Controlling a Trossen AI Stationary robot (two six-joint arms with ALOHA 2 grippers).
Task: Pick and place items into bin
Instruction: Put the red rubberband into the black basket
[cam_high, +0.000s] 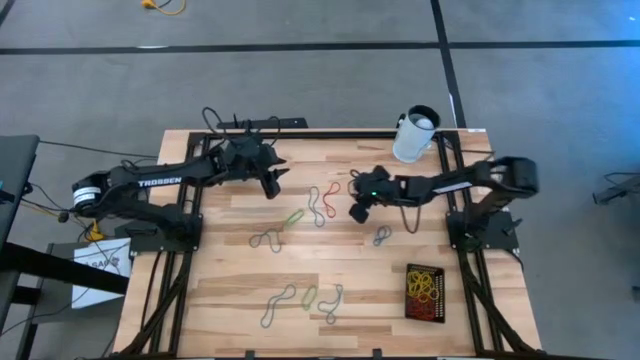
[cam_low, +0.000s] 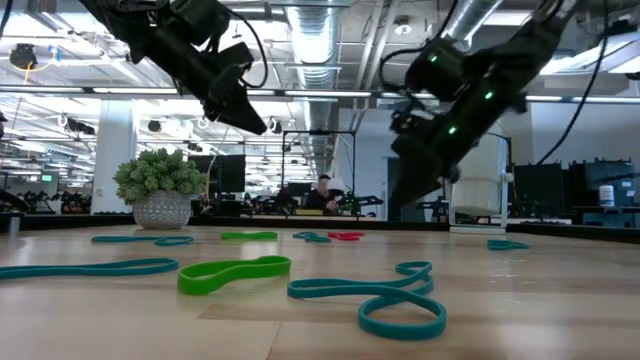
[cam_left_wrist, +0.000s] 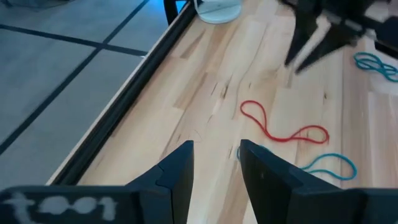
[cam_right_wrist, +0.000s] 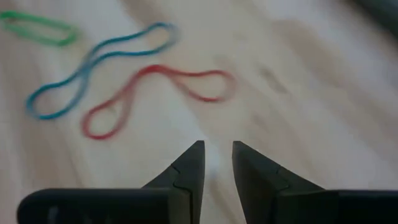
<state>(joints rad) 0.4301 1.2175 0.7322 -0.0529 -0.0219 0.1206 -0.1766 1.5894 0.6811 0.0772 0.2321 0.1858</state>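
high view: wooden table (cam_high: 240, 310) fills the centre and lower frame. left gripper (cam_high: 272, 185) sits upper centre-left, above the board, holding nothing. right gripper (cam_high: 357, 211) sits just right of centre, near a red band (cam_high: 331, 189) and a grey-blue band (cam_high: 316, 206). a green band (cam_high: 292, 217) lies left of those, touching a grey band (cam_high: 266, 238). another small loop (cam_high: 381, 236) lies below the right gripper. three more loops (cam_high: 303, 300) cluster at lower centre. the black bin (cam_high: 425, 291) sits lower right, already holding red and yellow bands. a white cup (cam_high: 414, 135) stands upper right of centre.

low view: both arms hang from above, left gripper (cam_low: 240, 108) upper left, right gripper (cam_low: 420, 180) right of centre, both clear of the table. green loop (cam_low: 233, 273) and teal loops (cam_low: 385, 297) lie in the foreground; spiky green ball (cam_low: 160, 175) at left on a pale base; a person seated far behind at centre.

left wrist view: left gripper (cam_left_wrist: 216, 163), jaws parted, nothing between. red band (cam_left_wrist: 283, 128) lies ahead at centre right, with a blue band (cam_left_wrist: 329, 165) beside it.

right wrist view: right gripper (cam_right_wrist: 218, 163), jaws slightly apart, empty. red band (cam_right_wrist: 158, 96) upper centre, blue band (cam_right_wrist: 93, 65) and green band (cam_right_wrist: 38, 28) to upper left.
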